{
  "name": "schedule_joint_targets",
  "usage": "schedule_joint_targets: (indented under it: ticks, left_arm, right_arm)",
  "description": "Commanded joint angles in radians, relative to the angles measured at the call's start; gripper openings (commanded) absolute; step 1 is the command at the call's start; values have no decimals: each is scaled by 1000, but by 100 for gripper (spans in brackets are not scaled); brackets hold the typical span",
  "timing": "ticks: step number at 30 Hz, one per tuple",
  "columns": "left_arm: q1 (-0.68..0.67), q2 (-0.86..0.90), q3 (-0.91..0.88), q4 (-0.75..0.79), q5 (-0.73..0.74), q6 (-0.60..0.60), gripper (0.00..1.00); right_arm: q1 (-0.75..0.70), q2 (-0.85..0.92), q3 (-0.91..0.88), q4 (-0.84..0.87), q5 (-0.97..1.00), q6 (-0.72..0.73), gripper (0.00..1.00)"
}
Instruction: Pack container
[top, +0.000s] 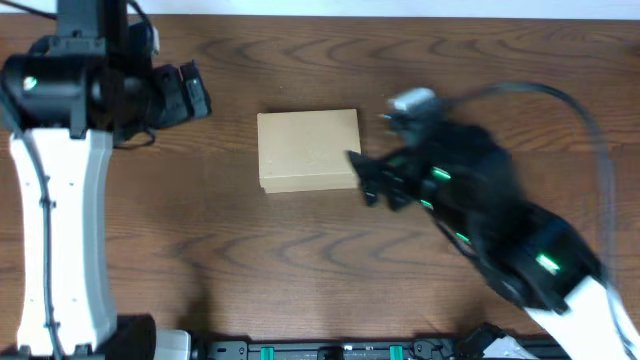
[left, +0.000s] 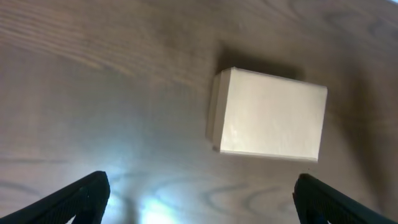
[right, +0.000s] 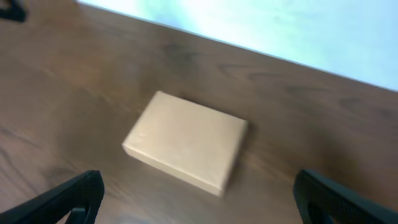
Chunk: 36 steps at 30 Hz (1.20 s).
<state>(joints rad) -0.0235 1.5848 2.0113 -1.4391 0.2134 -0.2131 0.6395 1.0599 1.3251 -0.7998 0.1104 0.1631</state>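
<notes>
Centrally, the closed container (top: 308, 150) lies on the surface (top: 250, 260). The left fingers (left: 81, 198) gape, grasping nothing; the right fingers (right: 68, 199) likewise.

The container (left: 270, 115) is seen lying closed and flat on the wooden table (left: 93, 93), apart from the left gripper (left: 202, 186), whose fingers (left: 84, 196) are spread wide.

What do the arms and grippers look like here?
Both have white link shells and black joints. The left arm has a black cable down its white link and a green light on a black joint. The right arm, blurred, shows several green lights and a grey cable looping over it. The left gripper and right gripper are black.
</notes>
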Motion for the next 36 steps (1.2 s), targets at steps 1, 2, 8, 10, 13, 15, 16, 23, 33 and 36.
schedule_joint_targets:
  ticks: [1, 2, 8, 10, 13, 15, 16, 23, 33, 36]
  left_arm:
    - [-3, -77, 19, -54, 23, 73, 95]
    - [-3, -91, 18, -70, 23, 80, 95]
    - [-7, -242, -78, -63, 32, 79, 95]
    - [-16, -322, -160, -24, 48, 79, 95]
    - [-42, -450, -306, 47, 50, 75, 95]
    - [-63, -547, -412, 98, 51, 68, 96]
    - [-70, -589, -457, 118, 50, 60, 95]
    - [-84, -842, -698, 213, 99, 39, 95]
    - [-84, -991, -845, 233, 102, 6, 95]
    - [-84, -991, -845, 255, 101, 7, 95]
  right_arm:
    - [-51, -128, 2, -67, 21, -57, 99]
    - [-62, -159, 2, -91, 21, -60, 99]
    - [-89, -326, -23, -215, 21, -83, 99]
    - [-89, -377, -56, -237, 18, -81, 99]
    - [-89, -445, -114, -241, 12, -57, 99]
    - [-89, -496, -156, -241, 10, -40, 99]
    - [-89, -521, -175, -241, 7, -35, 99]
    - [-89, -662, -274, -241, -2, -28, 99]
    - [-89, -760, -376, -235, -2, 1, 99]
    - [-89, -760, -376, -233, -2, 0, 99]
